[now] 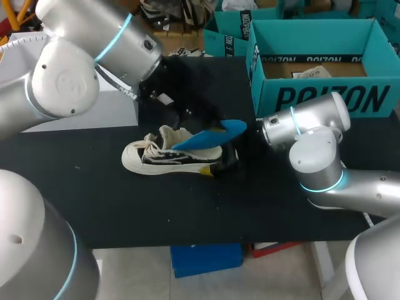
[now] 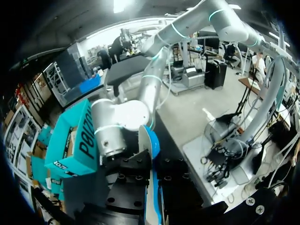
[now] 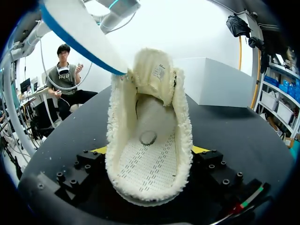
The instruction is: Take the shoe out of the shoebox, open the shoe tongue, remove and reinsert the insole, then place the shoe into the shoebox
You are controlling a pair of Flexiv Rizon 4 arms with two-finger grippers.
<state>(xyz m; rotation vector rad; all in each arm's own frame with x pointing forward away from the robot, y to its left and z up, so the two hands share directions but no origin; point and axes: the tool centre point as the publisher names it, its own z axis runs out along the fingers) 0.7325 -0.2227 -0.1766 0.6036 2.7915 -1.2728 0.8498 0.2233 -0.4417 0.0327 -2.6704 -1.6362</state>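
shoe (image 3: 149, 159) interior, insole (image 3: 79, 33) out, shows right-wrist only.

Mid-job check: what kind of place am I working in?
Probably a robotics lab bench for shoe handling: a black table under my silver left arm and right arm, an open teal cardboard shoebox at its far right corner, and a white canvas sneaker with its blue insole lifted above it.

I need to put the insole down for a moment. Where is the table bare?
Bare: the broad table strip between the shoe and the near edge, and left of the toe. Crowded: between the heel, the right gripper and the shoebox.
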